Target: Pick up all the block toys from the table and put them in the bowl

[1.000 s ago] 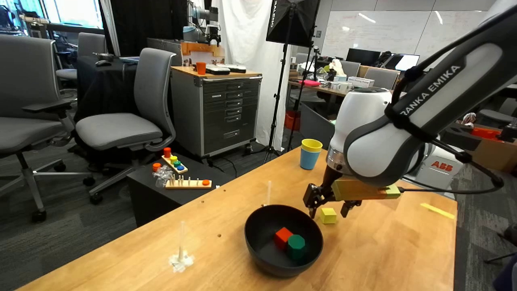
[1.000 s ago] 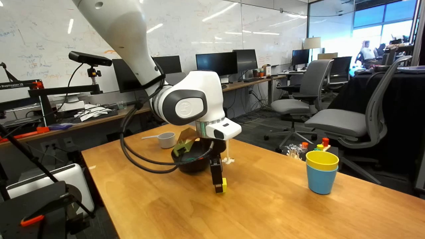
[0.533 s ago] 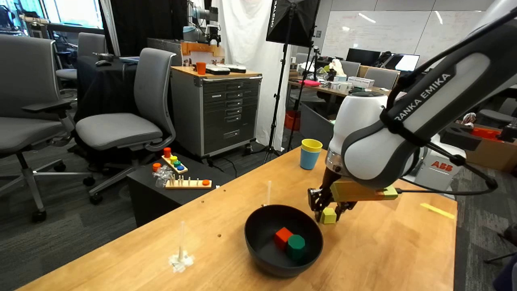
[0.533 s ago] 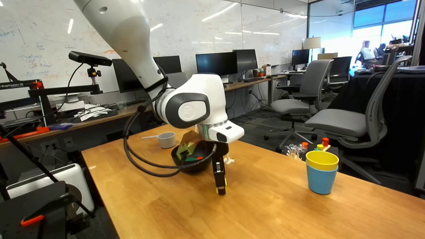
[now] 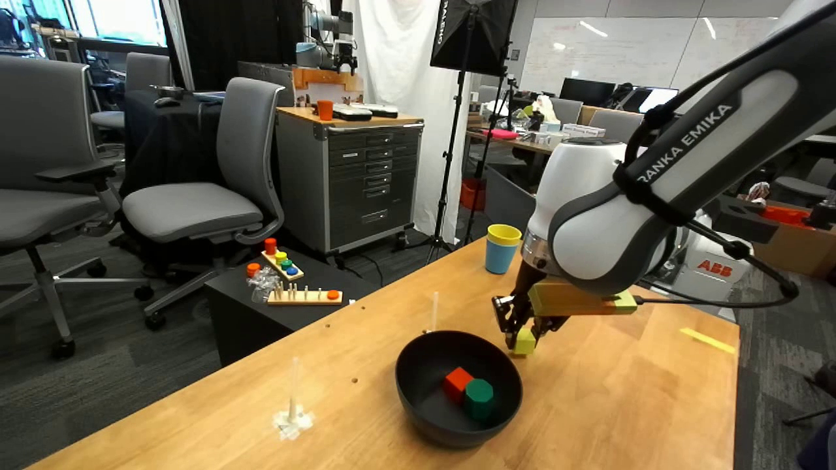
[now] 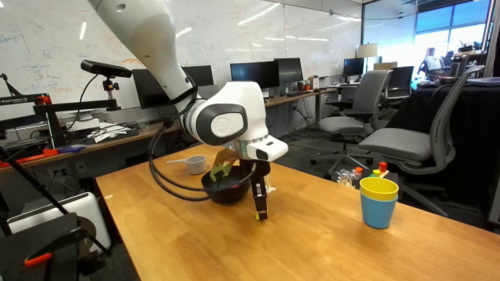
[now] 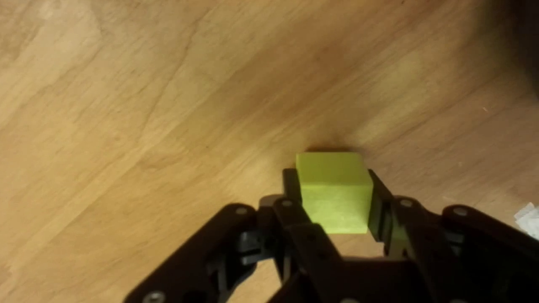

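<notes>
1. In the hand (image 7: 335, 192), pinched from both sides, is the yellow block (image 7: 334, 212); whether it has left the counter (image 7: 126, 105) I cannot tell.
2. Near the hand sits the bowl (image 5: 421, 375), with the red block (image 5: 457, 384) and the green block (image 5: 479, 398) inside.
3. This looks like the last block's grasp; next should come a lift above the bowl's rim, a short carry and a release.
4. A second ago the hand stood spread around the yellow block; now it has closed, and both have shifted slightly. The bowl has not moved.
</notes>
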Robot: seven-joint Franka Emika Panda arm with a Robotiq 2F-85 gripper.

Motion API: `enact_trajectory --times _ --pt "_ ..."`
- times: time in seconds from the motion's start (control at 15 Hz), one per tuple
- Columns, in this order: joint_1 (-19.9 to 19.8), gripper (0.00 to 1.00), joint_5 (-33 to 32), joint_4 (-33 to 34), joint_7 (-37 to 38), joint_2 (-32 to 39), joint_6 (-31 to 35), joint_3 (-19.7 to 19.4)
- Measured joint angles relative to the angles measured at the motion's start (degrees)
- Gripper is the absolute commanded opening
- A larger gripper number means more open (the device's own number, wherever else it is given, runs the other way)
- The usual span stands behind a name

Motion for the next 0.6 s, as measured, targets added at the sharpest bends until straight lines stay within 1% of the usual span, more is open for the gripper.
enact_trajectory --times 0.27,0.6 --pt "1.6 0.14 0.0 -1.0 -0.7 -4.0 -0.1 0.8" --pt "4.7 0.14 0.0 -3.7 -1.5 -10.6 -0.4 2.4"
